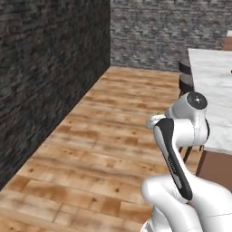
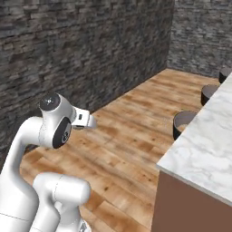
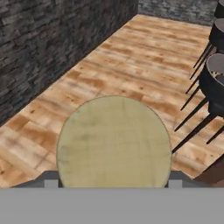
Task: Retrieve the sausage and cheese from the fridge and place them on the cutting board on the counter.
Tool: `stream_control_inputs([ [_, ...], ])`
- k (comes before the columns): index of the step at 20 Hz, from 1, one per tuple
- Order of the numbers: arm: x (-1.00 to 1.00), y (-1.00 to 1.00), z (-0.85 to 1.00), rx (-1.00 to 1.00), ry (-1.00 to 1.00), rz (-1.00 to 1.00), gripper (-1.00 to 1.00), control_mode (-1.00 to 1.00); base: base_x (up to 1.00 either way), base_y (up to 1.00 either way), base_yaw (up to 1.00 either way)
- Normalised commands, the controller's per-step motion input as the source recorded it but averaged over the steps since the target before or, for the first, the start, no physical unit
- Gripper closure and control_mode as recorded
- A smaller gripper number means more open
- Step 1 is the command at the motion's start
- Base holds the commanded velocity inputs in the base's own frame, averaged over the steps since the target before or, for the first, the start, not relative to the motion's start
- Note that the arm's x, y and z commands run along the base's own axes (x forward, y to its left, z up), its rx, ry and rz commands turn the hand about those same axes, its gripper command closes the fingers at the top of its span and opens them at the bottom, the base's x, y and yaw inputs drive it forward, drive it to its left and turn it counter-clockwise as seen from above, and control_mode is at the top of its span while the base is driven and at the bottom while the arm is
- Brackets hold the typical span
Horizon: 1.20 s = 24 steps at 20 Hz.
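Tan-yellow cheese (image 3: 113, 142) fills space right before our hand camera, rounded pale face with faint streaks, sitting between fingertips (image 3: 51, 183) of gripper (image 3: 113, 184). Jaws stand wide, clamped on cheese (its flanks hide contact). Marble counter (image 2: 206, 145) lies to our right, dark stools (image 2: 183, 123) tucked beside it. Risk, we judge: block slips out mid-carry if grip is shallow, or swinging arm clips stool or counter edge.
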Motion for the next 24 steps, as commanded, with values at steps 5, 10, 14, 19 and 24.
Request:
stream_control_inputs([
  [5, 0.00, 0.00, 0.00, 0.00, 0.00, 0.00, 1.00, 1.00, 1.00, 1.00, -0.40],
  [10, 0.00, 0.00, 0.00, 0.00, 0.00, 0.00, 1.00, 1.00, 1.00, 1.00, -0.41],
  [14, 0.00, 0.00, 0.00, 0.00, 0.00, 0.00, 1.00, 1.00, 1.00, 1.00, -0.46],
  [19, 0.00, 0.00, 0.00, 0.00, 0.00, 0.00, 1.00, 1.00, 1.00, 1.00, -0.53],
  [24, 0.00, 0.00, 0.00, 0.00, 0.00, 0.00, 1.00, 1.00, 1.00, 1.00, -0.54],
])
